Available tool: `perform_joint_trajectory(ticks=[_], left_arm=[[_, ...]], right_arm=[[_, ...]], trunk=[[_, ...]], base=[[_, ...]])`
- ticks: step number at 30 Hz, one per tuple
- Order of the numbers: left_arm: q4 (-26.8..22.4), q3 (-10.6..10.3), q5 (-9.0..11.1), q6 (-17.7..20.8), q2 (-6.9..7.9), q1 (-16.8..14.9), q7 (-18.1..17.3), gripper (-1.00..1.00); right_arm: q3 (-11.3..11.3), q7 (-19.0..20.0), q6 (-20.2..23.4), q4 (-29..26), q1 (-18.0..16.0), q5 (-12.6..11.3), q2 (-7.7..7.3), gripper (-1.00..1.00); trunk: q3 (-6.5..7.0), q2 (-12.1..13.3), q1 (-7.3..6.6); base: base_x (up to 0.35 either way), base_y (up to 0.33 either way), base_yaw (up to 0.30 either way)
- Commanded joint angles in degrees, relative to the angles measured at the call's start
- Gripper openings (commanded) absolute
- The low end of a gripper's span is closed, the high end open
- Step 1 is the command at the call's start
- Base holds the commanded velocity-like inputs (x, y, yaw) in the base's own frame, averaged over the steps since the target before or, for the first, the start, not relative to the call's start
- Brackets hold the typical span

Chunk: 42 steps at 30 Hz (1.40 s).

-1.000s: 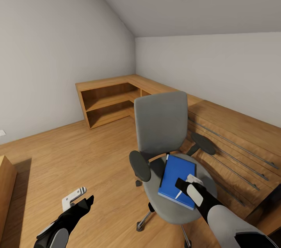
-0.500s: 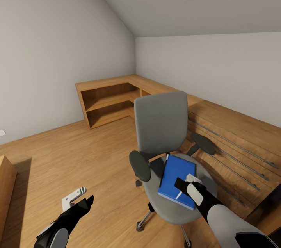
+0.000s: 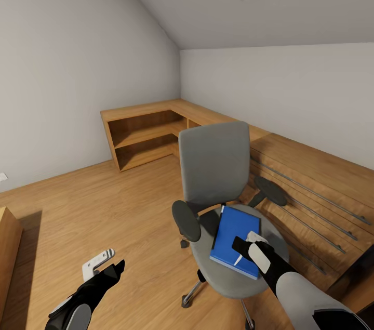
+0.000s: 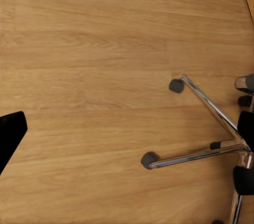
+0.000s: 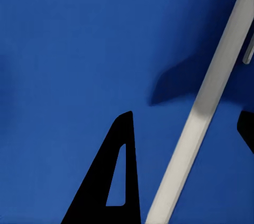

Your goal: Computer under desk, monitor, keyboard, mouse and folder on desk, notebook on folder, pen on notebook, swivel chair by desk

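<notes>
The swivel chair (image 3: pixel 214 163) stands mid-room, its grey back towards the corner; its chrome base (image 4: pixel 203 152) shows in the left wrist view. On its seat lies the blue folder (image 3: pixel 234 234), and on the folder a thin white pen (image 3: pixel 237 259). My right gripper (image 3: pixel 245 242) hovers low over the folder's near end, open, with the pen (image 5: pixel 211 81) running between its two black fingers (image 5: pixel 119 182) untouched. My left gripper (image 3: pixel 117 266) hangs open above bare floor to the chair's left. Computer, monitor, keyboard, mouse, notebook and desk are out of view.
A light wooden dresser (image 3: pixel 311 184) with long bar handles runs along the right wall, close behind the chair. A low wooden corner shelf (image 3: pixel 145 132) fills the far corner. Another wooden edge (image 3: pixel 8 247) juts in at the left. Open wood floor (image 3: pixel 104 205) lies left of the chair.
</notes>
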Motion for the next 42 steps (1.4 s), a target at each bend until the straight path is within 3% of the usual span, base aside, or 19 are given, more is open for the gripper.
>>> perform_joint_trajectory(ticks=[1,14,42], left_arm=[[-0.11,0.05,0.60,0.14,-0.03,0.00,0.39,1.00],[-0.09,0.04,0.60,0.14,-0.03,0.04,0.39,1.00],[-0.05,0.04,0.63,0.14,-0.03,0.05,0.39,1.00]], right_arm=[[0.12,-0.43,0.22,5.04,0.03,-1.05,0.01,-1.00],[-0.03,2.23,2.92,4.85,0.03,-1.05,0.00,-1.00],[-0.04,2.20,2.17,4.86,0.03,-0.79,0.05,-1.00]], trunk=[[-0.05,-0.02,0.00],[-0.05,-0.02,0.00],[-0.05,-0.02,0.00]], base=[[0.000,0.000,0.000],[0.000,0.000,0.000],[0.000,0.000,0.000]])
